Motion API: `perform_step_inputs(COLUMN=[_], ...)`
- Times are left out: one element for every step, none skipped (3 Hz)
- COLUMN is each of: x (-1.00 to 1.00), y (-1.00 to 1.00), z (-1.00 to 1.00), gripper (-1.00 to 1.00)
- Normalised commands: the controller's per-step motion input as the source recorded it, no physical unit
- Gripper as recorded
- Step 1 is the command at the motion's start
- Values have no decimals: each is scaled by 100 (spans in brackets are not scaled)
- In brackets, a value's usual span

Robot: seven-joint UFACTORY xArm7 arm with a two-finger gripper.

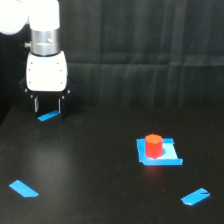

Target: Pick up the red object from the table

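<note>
Nearest the camera: two blue tape strips, one at the exterior view's lower left (23,188), one at lower right (195,196), both flat on the black surface (95,170). Red object (153,145) sits upright on a blue square patch (171,155), right of centre. Claw (47,105) hangs at upper left, fingers apart, nothing between them, over another blue strip (48,116). Well apart from the red object.

White rounded arm (30,15); silver wrist ring; boxy white gripper (47,105) with thin dark fingers
</note>
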Motion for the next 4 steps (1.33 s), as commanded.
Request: perform_step_inputs(x=[37,47,88,96], y=[-14,-15,-37,-42], z=[-20,-18,-7,-13], gripper=[96,100,89,97])
